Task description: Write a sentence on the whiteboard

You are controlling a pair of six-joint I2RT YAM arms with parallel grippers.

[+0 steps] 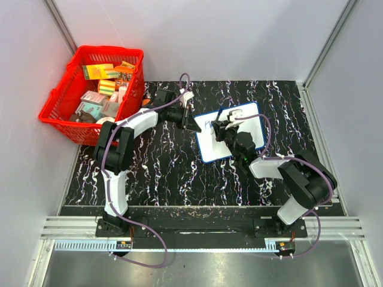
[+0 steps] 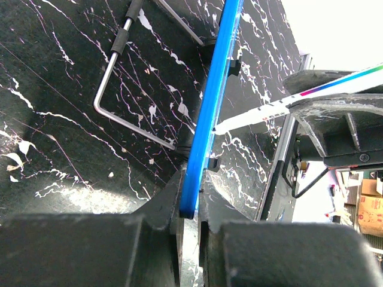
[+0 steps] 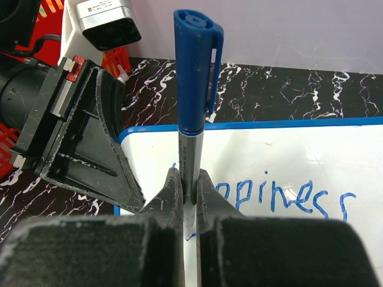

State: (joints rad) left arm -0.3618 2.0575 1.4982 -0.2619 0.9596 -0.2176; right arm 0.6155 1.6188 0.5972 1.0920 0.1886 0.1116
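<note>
Whiteboard, a small flat white rectangle with a thin glossy blue rim, sits right of centre on the black, white-veined table. My left gripper pinches its rim. My right gripper is clenched on a smooth blue-capped marker. Sentence: thin blue "…ppiness" is written, no second line visible. I judge the remaining words are still to write.

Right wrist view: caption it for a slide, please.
Right jaws grip a blue-capped marker in front of the whiteboard, blue handwriting partly hidden behind them.
</note>
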